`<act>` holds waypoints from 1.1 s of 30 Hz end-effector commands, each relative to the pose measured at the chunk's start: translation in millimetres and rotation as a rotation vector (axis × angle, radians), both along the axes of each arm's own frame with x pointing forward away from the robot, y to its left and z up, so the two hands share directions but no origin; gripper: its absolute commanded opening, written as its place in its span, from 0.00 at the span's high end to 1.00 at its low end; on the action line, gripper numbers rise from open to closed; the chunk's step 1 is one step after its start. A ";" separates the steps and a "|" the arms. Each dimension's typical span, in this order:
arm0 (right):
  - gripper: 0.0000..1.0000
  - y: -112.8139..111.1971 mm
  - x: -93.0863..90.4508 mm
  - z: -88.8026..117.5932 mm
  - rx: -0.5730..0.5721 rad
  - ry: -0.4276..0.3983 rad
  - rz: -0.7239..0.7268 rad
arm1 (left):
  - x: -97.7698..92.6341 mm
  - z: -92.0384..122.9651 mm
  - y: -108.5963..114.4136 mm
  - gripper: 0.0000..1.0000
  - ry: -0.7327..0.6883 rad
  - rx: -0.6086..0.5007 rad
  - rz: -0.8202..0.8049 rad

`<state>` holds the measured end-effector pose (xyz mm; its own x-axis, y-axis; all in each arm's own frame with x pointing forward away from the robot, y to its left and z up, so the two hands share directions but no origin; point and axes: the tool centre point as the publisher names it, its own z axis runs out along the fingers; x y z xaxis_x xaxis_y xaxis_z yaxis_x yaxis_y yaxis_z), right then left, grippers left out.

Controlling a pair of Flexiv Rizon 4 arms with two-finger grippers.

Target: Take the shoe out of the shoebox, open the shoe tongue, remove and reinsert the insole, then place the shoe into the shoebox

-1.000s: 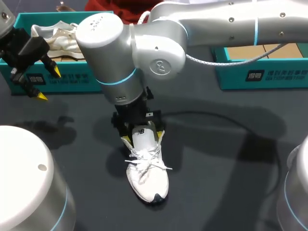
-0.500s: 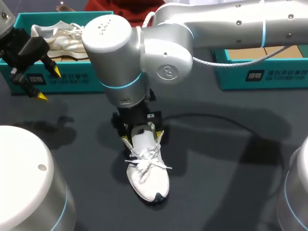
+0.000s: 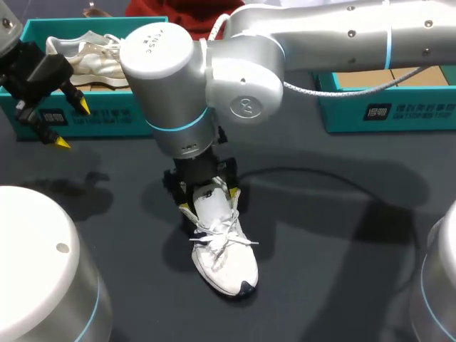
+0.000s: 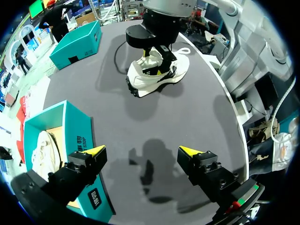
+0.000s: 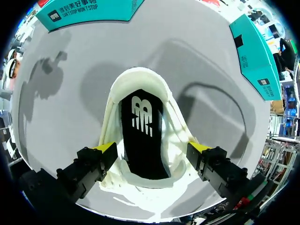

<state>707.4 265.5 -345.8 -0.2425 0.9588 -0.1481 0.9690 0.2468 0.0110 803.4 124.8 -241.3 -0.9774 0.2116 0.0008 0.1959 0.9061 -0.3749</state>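
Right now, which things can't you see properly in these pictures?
Head view: the shoe shows its toe and laces; its heel and opening are hidden under the right arm.
Right wrist view: the shoe's toe is out of sight below the right gripper.
Head view: the second shoe in the left shoebox is partly covered by the right arm.
Head view: the right shoebox inside is mostly hidden by the right arm.

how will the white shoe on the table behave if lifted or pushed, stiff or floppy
The shoe likely holds its shape at the sole, though its padded collar looks soft and may give. Its loose laces would probably dangle and could snag. Standing flat on the table, it should slide rather than tip.
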 end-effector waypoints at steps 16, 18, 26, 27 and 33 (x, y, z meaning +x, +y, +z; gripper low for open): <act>0.00 9.0 11.0 -2.1 0.017 -0.091 0.023 | 0.1 0.1 0.0 0.00 0.001 0.002 -0.001; 0.00 7.3 11.5 -0.9 0.022 -0.101 0.021 | 0.1 0.1 0.0 0.00 0.001 0.002 -0.001; 0.26 4.6 16.6 -2.4 0.049 -0.092 0.058 | 0.1 0.1 0.0 0.00 0.001 0.002 -0.001; 0.47 4.4 17.1 -2.4 0.053 -0.092 0.063 | 0.1 0.1 0.0 0.00 0.001 0.002 -0.001; 0.48 1.0 21.9 -2.5 0.070 -0.064 0.107 | 0.1 0.1 0.0 0.00 0.001 0.002 -0.001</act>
